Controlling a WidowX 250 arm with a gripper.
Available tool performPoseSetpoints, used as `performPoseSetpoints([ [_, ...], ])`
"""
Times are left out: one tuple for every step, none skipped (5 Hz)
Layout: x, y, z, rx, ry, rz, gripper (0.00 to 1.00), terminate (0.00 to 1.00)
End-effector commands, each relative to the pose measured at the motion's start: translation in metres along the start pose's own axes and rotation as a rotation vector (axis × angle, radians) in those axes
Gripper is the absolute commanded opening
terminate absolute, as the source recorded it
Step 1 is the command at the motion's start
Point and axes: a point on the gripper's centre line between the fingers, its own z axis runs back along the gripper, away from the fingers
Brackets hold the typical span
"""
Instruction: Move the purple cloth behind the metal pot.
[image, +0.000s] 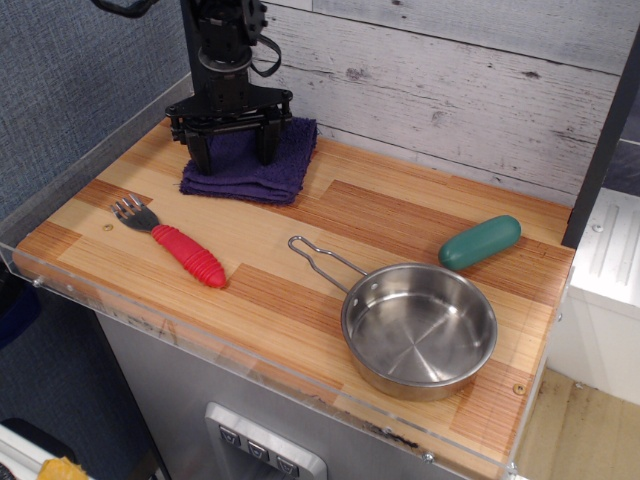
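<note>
The purple cloth (262, 176) lies folded at the back left of the wooden table, close to the wall. My gripper (234, 156) is down on it, its jaws wide apart, with the fingertips (201, 157) pressing into the cloth's top. The metal pot (420, 330) sits empty at the front right, its wire loop handle (320, 258) pointing left and back towards the cloth. Cloth and pot are well apart.
A fork with a red handle (185, 253) lies at the front left. A green oblong object (480, 242) lies behind the pot at the right. The plank wall (450, 90) runs along the back; a clear rim (90, 300) edges the front.
</note>
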Motion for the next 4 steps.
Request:
performPoseSetpoints([
  [-0.016,-0.003,0.008,-0.038,-0.002,-0.004,1.00,0.00],
  [-0.028,-0.019,0.016,-0.051,0.001,-0.068,1.00,0.00],
  [-0.044,-0.036,0.022,-0.065,-0.005,-0.160,1.00,0.00],
  [-0.063,-0.056,0.025,-0.072,-0.005,-0.246,1.00,0.00],
])
